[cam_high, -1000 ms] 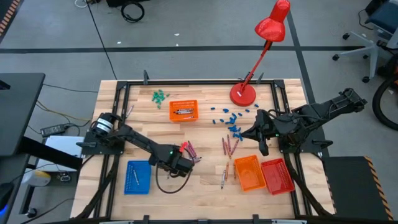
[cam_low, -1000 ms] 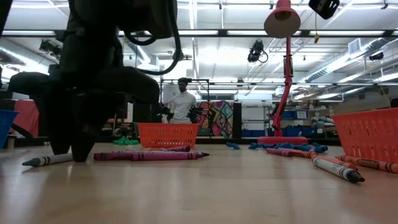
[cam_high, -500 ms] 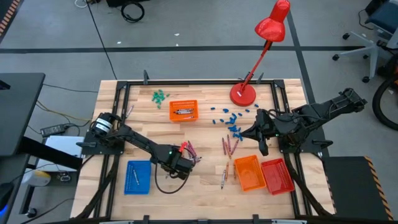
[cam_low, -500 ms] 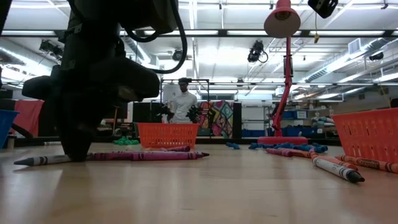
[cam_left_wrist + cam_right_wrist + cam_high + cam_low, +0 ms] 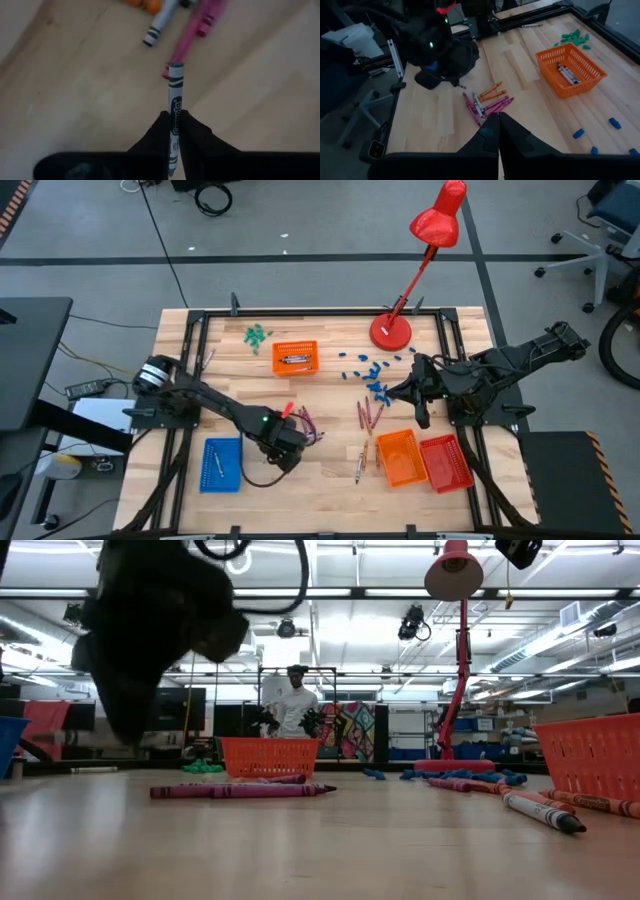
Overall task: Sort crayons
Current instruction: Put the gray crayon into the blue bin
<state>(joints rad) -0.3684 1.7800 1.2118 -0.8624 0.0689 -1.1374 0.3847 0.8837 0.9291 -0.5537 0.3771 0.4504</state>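
Observation:
My left gripper [image 5: 283,442] hangs above the near-left part of the table, shut on a grey-white crayon [image 5: 175,95]. Just beyond it, a small pile of magenta, orange and grey-white crayons [image 5: 306,421] lies flat on the wood and also shows in the right wrist view [image 5: 485,102]. More crayons [image 5: 368,415] lie mid-table, and three [image 5: 360,462] lie nearer the front. In the low view my left gripper [image 5: 150,650] is a dark mass well above the magenta crayons [image 5: 240,791]. My right gripper [image 5: 498,125] is shut on nothing, held high at the right [image 5: 425,405]. My left gripper pinches the grey-white crayon's paper-wrapped barrel [image 5: 173,120] between its two fingers [image 5: 197,137], partway along its length. The fingers come from above, pointing down, and lie across the crayon. One end [image 5: 175,67] sticks out past them. The crayon is lifted clear of the table.
An orange basket [image 5: 294,358] with grey crayons stands at the far middle, a blue tray [image 5: 222,465] at the near left, and an orange tray [image 5: 400,457] and a red tray [image 5: 446,462] at the near right. There are also a red lamp [image 5: 390,330], blue pieces [image 5: 375,375] and green pieces [image 5: 258,334].
My left gripper has shut on the grey-white crayon that lay on the table beside the pile. It has then risen and rolled about its downward line. The crayon has come up off the wood with it; the magenta crayons have stayed where they were.

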